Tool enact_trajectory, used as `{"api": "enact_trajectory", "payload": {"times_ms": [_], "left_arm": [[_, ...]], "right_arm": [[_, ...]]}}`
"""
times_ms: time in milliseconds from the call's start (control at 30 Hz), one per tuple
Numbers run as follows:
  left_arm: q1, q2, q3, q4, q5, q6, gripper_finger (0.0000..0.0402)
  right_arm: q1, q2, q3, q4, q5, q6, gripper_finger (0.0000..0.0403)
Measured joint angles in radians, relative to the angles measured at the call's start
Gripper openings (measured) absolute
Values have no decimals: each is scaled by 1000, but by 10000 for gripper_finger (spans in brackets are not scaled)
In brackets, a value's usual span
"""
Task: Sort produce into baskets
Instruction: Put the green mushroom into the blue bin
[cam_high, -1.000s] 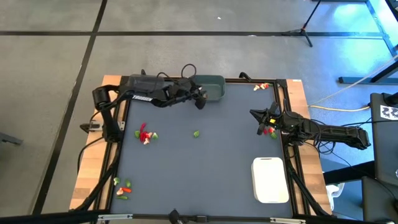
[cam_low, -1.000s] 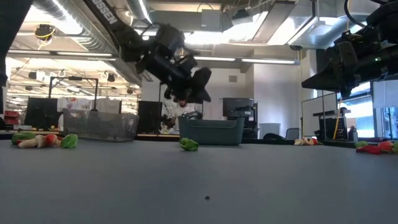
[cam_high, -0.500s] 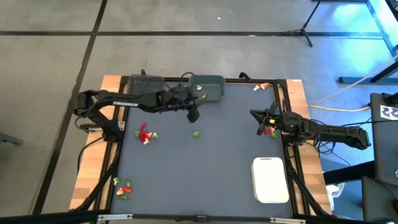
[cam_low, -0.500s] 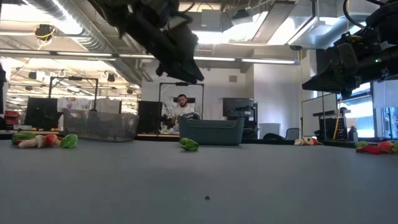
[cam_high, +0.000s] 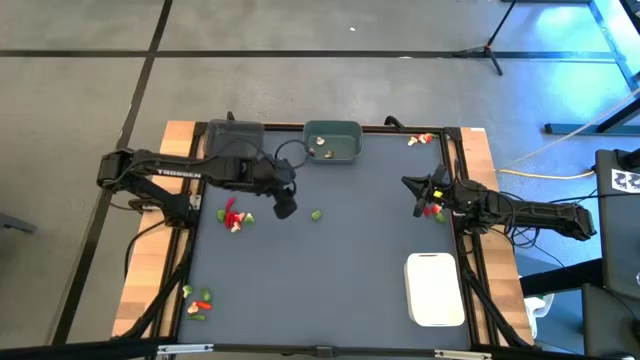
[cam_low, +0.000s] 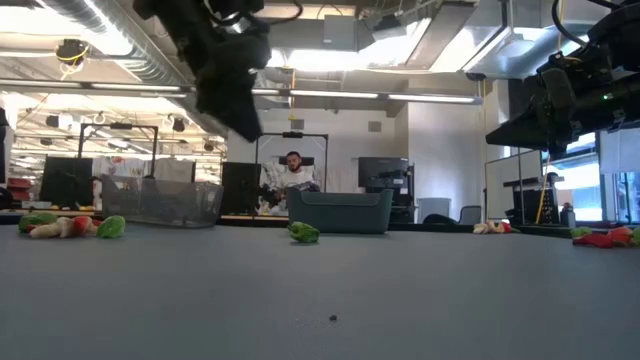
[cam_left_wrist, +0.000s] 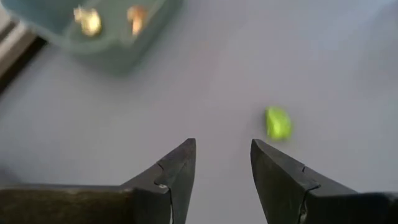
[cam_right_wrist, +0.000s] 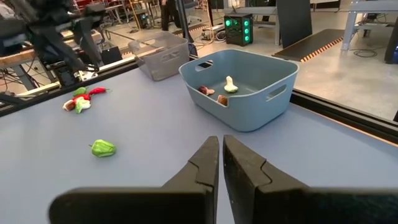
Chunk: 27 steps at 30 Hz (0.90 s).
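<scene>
White tray (cam_high: 434, 289) sits near the front right corner of the table (cam_high: 340, 260), nothing visible in it; broad bare mat lies to its left, and a few small pieces (cam_high: 198, 301) lie by the front left edge. Mid-table: a single green piece (cam_high: 316, 214) lies in open space. The left gripper (cam_high: 285, 208) hangs above the mat just left of it, fingers part open with a clear gap, holding nothing. A second ago this gripper was at the teal bin; it has since moved toward the table's middle and its fingers have narrowed. A red, green and pale cluster (cam_high: 234, 216) lies farther left. The right gripper (cam_high: 421, 207) is unchanged at the right edge, fingers pressed together on nothing, beside red pieces (cam_high: 432, 211). Far edge: the teal bin (cam_high: 333, 141) holds two or three small pieces, kinds hard to make out; the dark grey bin (cam_high: 232, 136) stands beside it, contents unclear. More pieces (cam_high: 420, 139) lie near the far right corner.
</scene>
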<state>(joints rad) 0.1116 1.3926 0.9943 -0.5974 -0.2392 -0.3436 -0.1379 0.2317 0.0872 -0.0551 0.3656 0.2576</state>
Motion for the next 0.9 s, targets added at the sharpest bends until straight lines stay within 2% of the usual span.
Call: {"api": "enact_trajectory", "payload": {"times_ms": [267,367,600,733,900], "left_arm": [[-27,8,-4,-181,1,-143,150],[-22,8,-21,-233,1,-197,168],[-21,8,-82,-257,60,-270,224],[-36,9,-110,-267,107,-291,229],[-59,8,-121,-329,116,-320,230]], "right_arm": [[0,0,0,0,-10,7,26],[0,0,0,0,-11,7,26],[0,0,0,0,-11,7,26],[0,0,0,0,-11,7,26],[0,0,0,0,-11,7,26]]}}
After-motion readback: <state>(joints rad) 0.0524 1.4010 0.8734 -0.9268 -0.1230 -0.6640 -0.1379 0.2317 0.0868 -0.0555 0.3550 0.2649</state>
